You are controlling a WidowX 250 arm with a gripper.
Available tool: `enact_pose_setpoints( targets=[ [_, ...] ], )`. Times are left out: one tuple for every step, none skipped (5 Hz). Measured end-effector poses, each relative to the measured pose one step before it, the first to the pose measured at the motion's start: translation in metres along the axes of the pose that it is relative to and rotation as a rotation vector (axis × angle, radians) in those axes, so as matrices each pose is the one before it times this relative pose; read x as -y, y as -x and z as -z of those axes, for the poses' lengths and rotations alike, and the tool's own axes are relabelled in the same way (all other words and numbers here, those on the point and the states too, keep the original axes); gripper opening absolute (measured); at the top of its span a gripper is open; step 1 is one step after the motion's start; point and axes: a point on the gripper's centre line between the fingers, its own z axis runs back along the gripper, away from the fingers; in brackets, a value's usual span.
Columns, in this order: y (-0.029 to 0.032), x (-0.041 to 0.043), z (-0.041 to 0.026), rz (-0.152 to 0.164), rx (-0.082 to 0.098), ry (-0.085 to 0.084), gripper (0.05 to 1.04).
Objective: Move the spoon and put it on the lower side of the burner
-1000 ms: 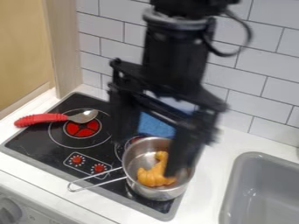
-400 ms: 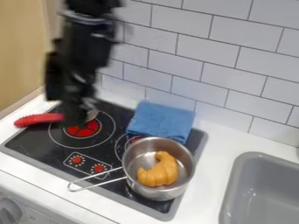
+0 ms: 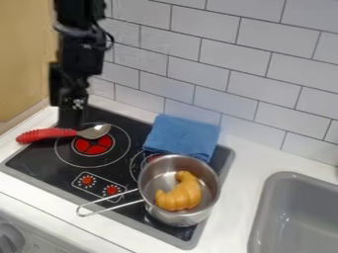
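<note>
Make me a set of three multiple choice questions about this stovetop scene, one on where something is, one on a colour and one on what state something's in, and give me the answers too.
1. Where is the croissant?
A. On the folded blue cloth
B. Inside the saucepan
C. In the grey sink

2. What colour is the spoon's handle?
A. Red
B. Green
C. White

3. How does the saucepan stand?
A. Upside down
B. Upright, with a lid on
C. Upright and uncovered

Answers:
1: B, since the metal wall of the pan surrounds the croissant.
2: A, since the ribbed grip is red all along, next to the silvery metal end.
3: C, since the open rim faces up and the inside shows with nothing over it.
</note>
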Motion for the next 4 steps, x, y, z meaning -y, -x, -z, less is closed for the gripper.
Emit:
enact_pose_setpoints(
  targets=[
    [-0.00235, -0.01778, 0.01694, 0.0418, 0.0527, 0.0116, 0.998],
    [-0.00161, -0.01724, 0.01589, 0.0136, -0.0015, -0.0295, 0.998],
    [-0.00394, -0.0115, 0.00991, 0.0255, 0.0088, -0.054, 0.998],
    [-0.00604, -0.00645, 0.00124, -0.0047, 0.0387, -0.0376, 0.998]
  ],
)
